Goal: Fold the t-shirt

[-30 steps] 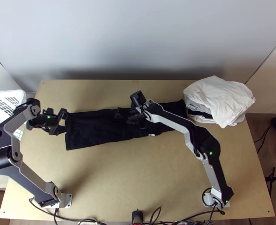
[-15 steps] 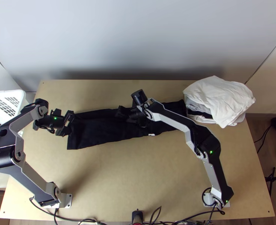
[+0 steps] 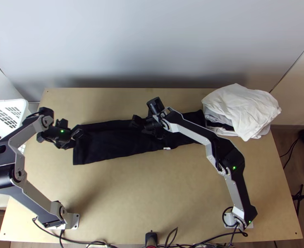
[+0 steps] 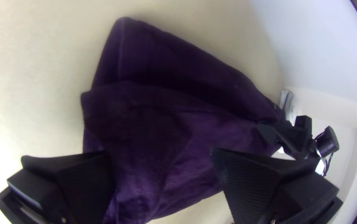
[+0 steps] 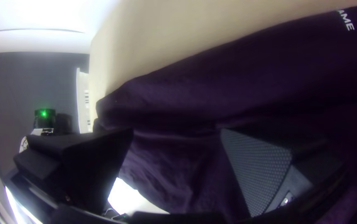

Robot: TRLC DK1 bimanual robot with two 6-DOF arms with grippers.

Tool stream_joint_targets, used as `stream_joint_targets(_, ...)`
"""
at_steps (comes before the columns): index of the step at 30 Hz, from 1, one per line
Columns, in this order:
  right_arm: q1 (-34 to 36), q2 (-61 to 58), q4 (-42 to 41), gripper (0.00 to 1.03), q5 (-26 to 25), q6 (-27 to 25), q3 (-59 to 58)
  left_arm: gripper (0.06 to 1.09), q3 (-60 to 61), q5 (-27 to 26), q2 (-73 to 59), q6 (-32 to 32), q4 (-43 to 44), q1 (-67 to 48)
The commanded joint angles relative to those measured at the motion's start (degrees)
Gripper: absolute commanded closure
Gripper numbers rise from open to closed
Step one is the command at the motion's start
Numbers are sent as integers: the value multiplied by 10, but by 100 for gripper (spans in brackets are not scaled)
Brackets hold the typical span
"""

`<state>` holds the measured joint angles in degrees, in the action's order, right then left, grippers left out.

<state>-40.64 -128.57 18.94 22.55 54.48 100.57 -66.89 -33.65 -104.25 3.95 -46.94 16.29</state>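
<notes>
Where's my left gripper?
In the top view, the left gripper is at the left end of the dark t-shirt, fingers open, with the white basket farther left.

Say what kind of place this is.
Probably a robotics lab or workshop: two arms bolted to a bare wooden table, loose cables along its near edge, a stack of cloth at one corner.

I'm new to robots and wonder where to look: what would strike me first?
Probably the left arm and right arm, reaching up from the near edge of the table. The left end effector is open at one end of a black T-shirt lying as a long strip, the right open over its middle. A white cloth heap stands out at far right.
</notes>
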Motion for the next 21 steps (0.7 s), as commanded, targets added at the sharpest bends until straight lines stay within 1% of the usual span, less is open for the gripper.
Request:
stream_joint_targets(1, -1, 3, -1, 5, 3, 2, -2, 10, 4, 61, 23, -61, 7, 39)
stream_joint_targets(7, -6, 2, -1, 5, 3, 2, -4, 10, 3, 82, 29, -99, -6, 66)
stream_joint_targets(15, -9, -7, -3, 5, 3, 0, -9, 10, -4, 77, 62, -117, -53, 66)
stream_joint_targets(17, -13, -6, -3, 5, 3, 4, -6, 10, -13, 64, 67, -110, -68, 65)
stream_joint_targets(19, -20, -3, -3, 5, 4, 6, 0, 10, -26, 23, 69, -105, -92, 66)
stream_joint_targets(21, -30, 7, -3, 5, 4, 6, 7, 10, -27, -12, 73, -101, -97, 70)
